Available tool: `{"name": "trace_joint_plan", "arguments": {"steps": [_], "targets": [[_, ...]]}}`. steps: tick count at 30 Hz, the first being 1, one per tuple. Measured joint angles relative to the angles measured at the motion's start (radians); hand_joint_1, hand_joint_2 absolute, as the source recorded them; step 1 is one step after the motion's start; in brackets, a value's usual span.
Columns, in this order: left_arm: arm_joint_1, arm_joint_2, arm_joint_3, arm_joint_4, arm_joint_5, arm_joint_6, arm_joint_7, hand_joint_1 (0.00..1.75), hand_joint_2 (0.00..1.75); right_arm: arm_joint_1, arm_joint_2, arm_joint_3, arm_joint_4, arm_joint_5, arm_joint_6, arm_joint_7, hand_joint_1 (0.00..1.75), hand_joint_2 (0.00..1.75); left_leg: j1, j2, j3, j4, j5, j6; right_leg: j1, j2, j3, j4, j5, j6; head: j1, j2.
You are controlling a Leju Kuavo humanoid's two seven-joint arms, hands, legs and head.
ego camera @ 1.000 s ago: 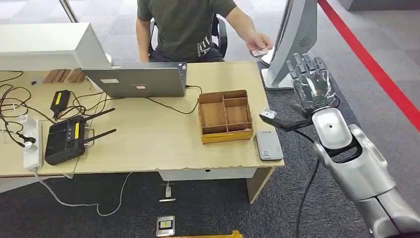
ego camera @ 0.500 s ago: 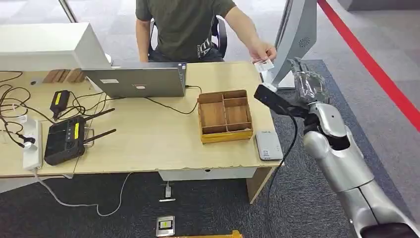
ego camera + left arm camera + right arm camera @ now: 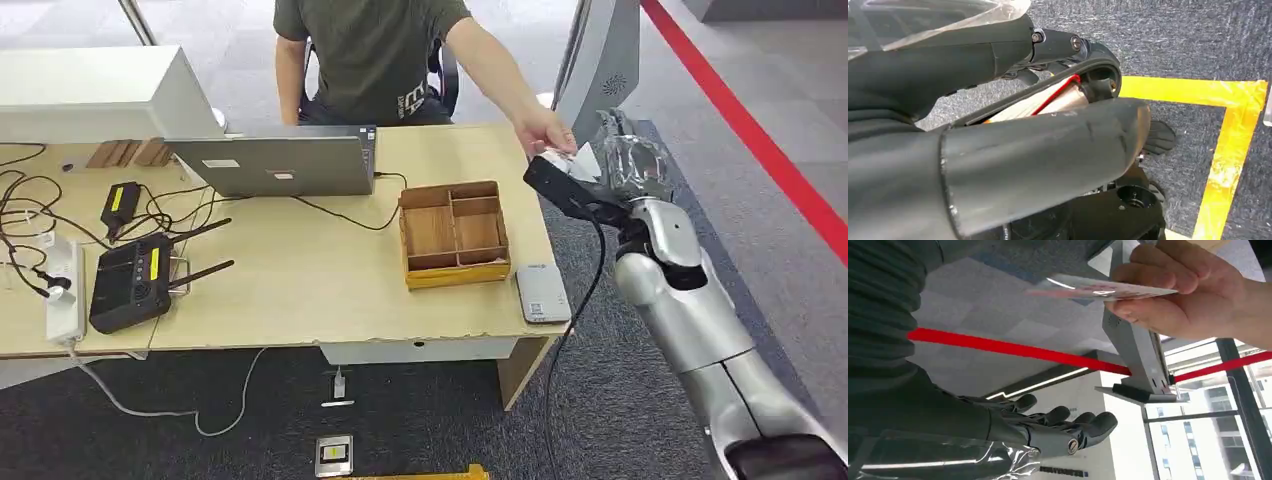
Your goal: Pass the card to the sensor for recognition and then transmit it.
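Observation:
A person's hand [image 3: 545, 133] holds a white card [image 3: 585, 160] out over the table's far right corner, right beside my raised right hand [image 3: 630, 165]. In the right wrist view the card [image 3: 1098, 290] is pinched flat in the person's fingers [image 3: 1173, 295]. My right hand [image 3: 1048, 427] lies a little apart from it with fingers stretched out, holding nothing. The grey card sensor [image 3: 543, 293] lies flat on the table's near right corner. My left hand [image 3: 1048, 145] hangs over the floor, thumb and fingers apart with nothing between them.
A wooden divided tray [image 3: 455, 232] sits left of the sensor. A laptop [image 3: 275, 162], a black router [image 3: 130, 282] and cables crowd the table's left half. A grey kiosk stand [image 3: 600, 60] rises behind my right hand. The person sits across the table [image 3: 300, 270].
The person's hand has carried the card from beside the kiosk down to my right hand. My right arm has mainly turned its wrist.

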Motion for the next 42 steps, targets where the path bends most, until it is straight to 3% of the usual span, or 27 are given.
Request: {"name": "trace_joint_plan", "arguments": {"steps": [6, 7, 8, 9, 30, 42], "targets": [[0.000, 0.000, 0.000, 0.000, -0.006, -0.003, -0.017, 0.00, 0.00, -0.028, 0.000, 0.010, 0.043, -0.010, -0.041, -0.030, 0.00, 1.75, 0.000, 0.000, 0.000, 0.000, 0.000, 0.000, 0.000, 0.000, 0.000, 0.000, 0.000, 0.000, 0.000, 0.000], [0.000, 0.000, 0.000, 0.000, -0.006, -0.003, -0.018, 0.00, 0.00, -0.030, 0.000, 0.013, 0.050, -0.011, -0.044, -0.032, 1.50, 1.75, 0.000, 0.000, 0.000, 0.000, 0.000, 0.000, 0.000, 0.000, 0.000, 0.000, 0.000, 0.000, 0.000, 0.000], [0.000, 0.000, 0.000, 0.000, -0.006, -0.003, -0.019, 0.00, 0.00, -0.033, 0.000, 0.016, 0.058, -0.017, -0.047, -0.037, 1.50, 1.75, 0.000, 0.000, 0.000, 0.000, 0.000, 0.000, 0.000, 0.000, 0.000, 0.000, 0.000, 0.000, 0.000, 0.000], [0.000, 0.000, 0.000, 0.000, -0.005, -0.003, -0.020, 0.00, 0.00, -0.036, 0.000, 0.019, 0.065, -0.021, -0.050, -0.040, 1.75, 1.75, 0.000, 0.000, 0.000, 0.000, 0.000, 0.000, 0.000, 0.000, 0.000, 0.000, 0.000, 0.000, 0.000, 0.000], [0.000, 0.002, 0.000, 0.000, 0.002, 0.000, -0.024, 0.00, 0.00, -0.050, 0.005, 0.089, 0.172, -0.021, -0.120, -0.061, 1.75, 1.75, 0.000, 0.000, 0.000, 0.000, 0.000, 0.000, 0.000, 0.000, 0.000, 0.000, 0.000, 0.000, 0.000, 0.000], [0.003, 0.010, 0.000, 0.000, -0.001, -0.001, -0.002, 0.00, 0.00, 0.087, -0.039, 0.045, 0.166, 0.004, -0.074, -0.068, 1.75, 1.75, 0.000, 0.000, 0.000, 0.000, 0.000, 0.000, 0.000, 0.000, 0.000, -0.001, 0.000, 0.000, 0.000, 0.000]]}}
